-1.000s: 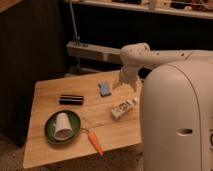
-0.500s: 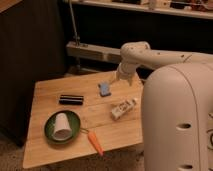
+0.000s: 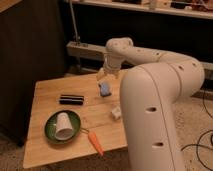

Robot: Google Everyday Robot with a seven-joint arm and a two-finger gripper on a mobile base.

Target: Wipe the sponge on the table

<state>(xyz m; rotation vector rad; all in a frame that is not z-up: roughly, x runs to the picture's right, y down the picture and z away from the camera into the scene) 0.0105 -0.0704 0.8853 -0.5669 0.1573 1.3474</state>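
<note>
Sm. blue rect. sponge (image 3: 105, 89) flat on wood table (image 3: 45, 145) w/ gripper (image 3: 107, 76) well above, jaws apart.

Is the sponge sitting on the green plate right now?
No, the sponge lies on the bare table, well apart from the green plate, with the gripper high above it.

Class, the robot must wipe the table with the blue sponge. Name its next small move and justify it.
Probably lower the claw straight down onto the sponge: the claw hangs well above it, and the sponge lies flat on the table near the far edge, apparently not yet gripped.
</note>
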